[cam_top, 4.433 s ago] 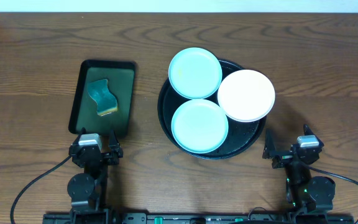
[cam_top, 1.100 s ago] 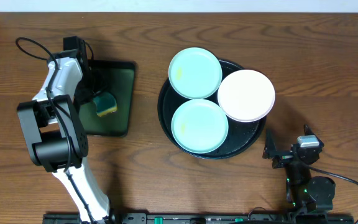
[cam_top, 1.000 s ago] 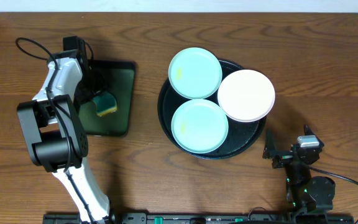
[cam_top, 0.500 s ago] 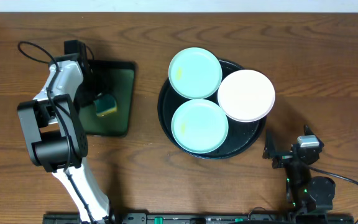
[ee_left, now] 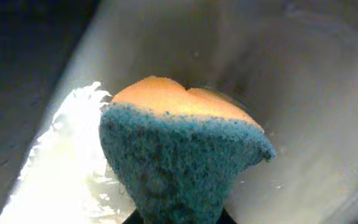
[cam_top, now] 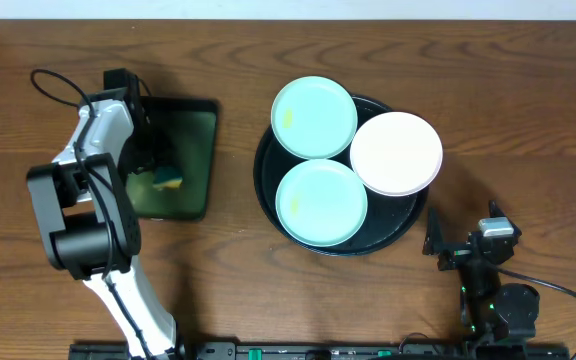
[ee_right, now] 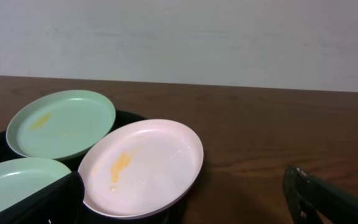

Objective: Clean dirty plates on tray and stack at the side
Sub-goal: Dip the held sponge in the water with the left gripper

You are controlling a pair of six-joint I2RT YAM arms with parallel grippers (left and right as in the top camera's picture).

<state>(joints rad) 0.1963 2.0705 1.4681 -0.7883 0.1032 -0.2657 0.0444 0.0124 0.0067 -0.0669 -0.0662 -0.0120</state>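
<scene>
On the counter point(cam_top: 528, 90), the round black tray point(cam_top: 398, 225) with three smeared plates point(cam_top: 321, 200) sits well right of the left end effector point(cam_top: 156, 165), clamped on the sponge point(ee_left: 179, 155) near one end, a hold that may twist loose mid-wipe, while the right end effector point(cam_top: 466, 243) stands wide open near that tray.

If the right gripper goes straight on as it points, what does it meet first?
Probably the white plate, at its right rim; depth is unclear, the right gripper may miss it.
</scene>
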